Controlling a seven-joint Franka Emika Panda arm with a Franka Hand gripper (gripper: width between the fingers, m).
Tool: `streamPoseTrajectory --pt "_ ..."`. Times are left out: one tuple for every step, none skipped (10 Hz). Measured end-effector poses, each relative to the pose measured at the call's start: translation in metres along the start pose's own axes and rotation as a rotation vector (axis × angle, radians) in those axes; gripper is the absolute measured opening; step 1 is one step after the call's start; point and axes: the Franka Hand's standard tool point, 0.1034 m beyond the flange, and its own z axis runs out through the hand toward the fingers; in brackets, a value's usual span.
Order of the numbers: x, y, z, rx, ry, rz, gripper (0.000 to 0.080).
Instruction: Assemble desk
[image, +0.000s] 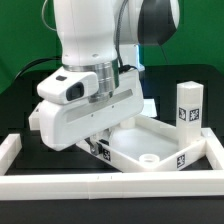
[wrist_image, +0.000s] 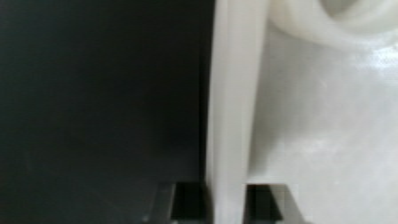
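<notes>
The white tray-like desk tabletop lies in the exterior view's lower right, with a round corner socket near its front. My gripper reaches down at the tray's left rim and is shut on it. In the wrist view the thin white rim runs between my two dark fingers, with my gripper clamped on the rim, a curved socket wall beyond. One square white leg with a black-and-white tag stands upright in the tray's right corner.
Long white border bars run along the front and down the exterior view's left side, and the tray sits close to the front bar. The black table mat lies behind the arm, with a green backdrop beyond.
</notes>
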Motion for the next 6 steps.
streamPoseTrajectory --pt "-0.002 0.002 0.000 -0.003 -0.007 -0.053 0.0063" --pt "-0.004 0.003 0.000 -0.007 -0.015 -0.109 0.0063" --pt "-0.005 0.004 0.000 -0.010 -0.022 -0.154 0.0062" --pt "-0.007 0.005 0.000 -0.013 -0.030 -0.207 0.0062" --pt "-0.005 0.006 -0.001 -0.018 -0.036 -0.251 0.0062" --pt "0.010 0.007 -0.006 -0.038 -0.028 -0.349 0.0062"
